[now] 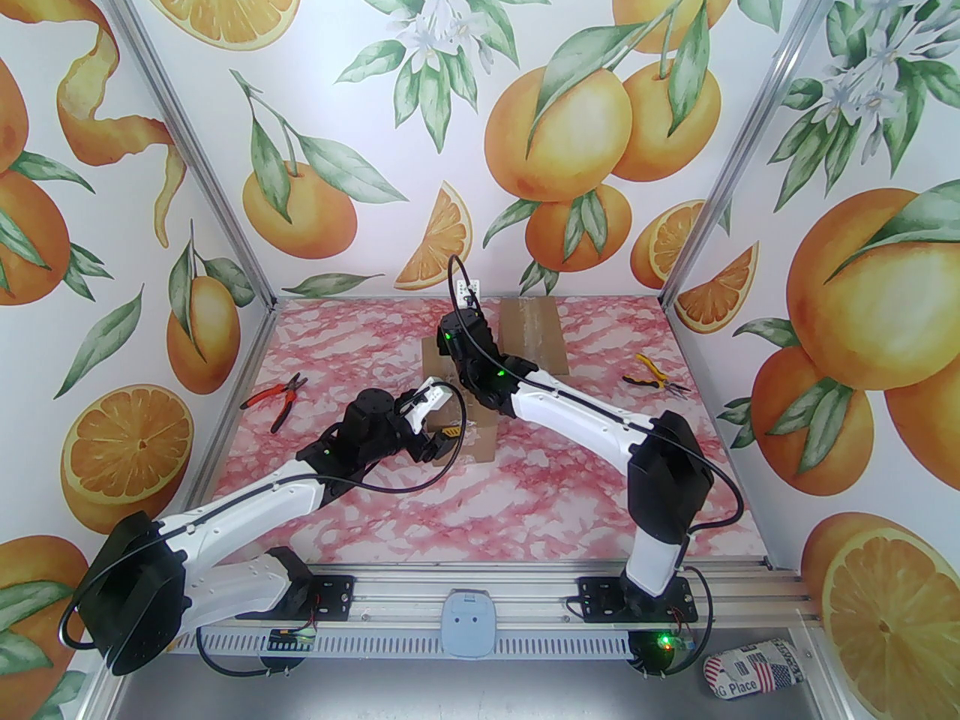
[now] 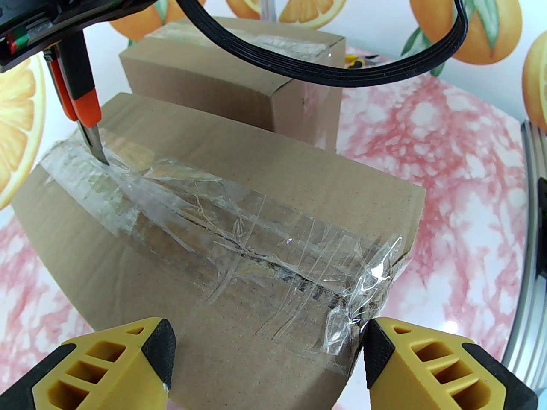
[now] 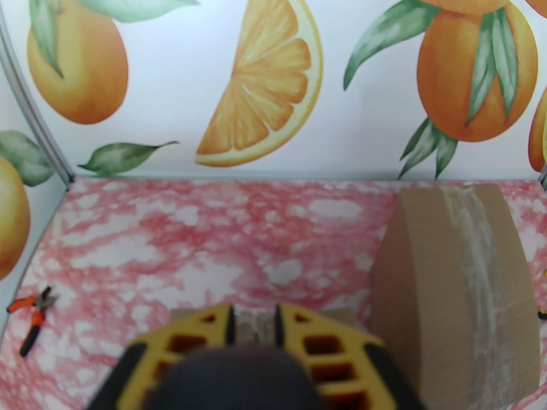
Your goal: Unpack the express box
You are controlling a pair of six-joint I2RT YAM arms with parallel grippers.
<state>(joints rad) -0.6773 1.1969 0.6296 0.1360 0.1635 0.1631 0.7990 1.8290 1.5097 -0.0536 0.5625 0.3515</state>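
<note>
A brown cardboard express box (image 2: pixel 141 246) sealed with clear tape (image 2: pixel 239 224) lies mid-table (image 1: pixel 480 438); the tape is torn and crinkled along the seam. My left gripper (image 2: pixel 267 357) is open, its yellow fingers (image 2: pixel 158 348) straddling the box's near end (image 1: pixel 444 441). My right gripper (image 3: pixel 254 327) is shut on an orange-tipped cutter knife (image 2: pixel 87 109). The knife points down, and its blade tip (image 2: pixel 101 157) touches the tape at the box's far end. A dark blur hides the knife in the right wrist view.
A second taped cardboard box (image 1: pixel 534 334) stands just behind the first (image 3: pixel 457 288). Red pliers (image 1: pixel 274 398) lie at the table's left, yellow pliers (image 1: pixel 652 376) at the right. Walls close in on three sides. A printed pouch (image 1: pixel 754 676) lies off the table, bottom right.
</note>
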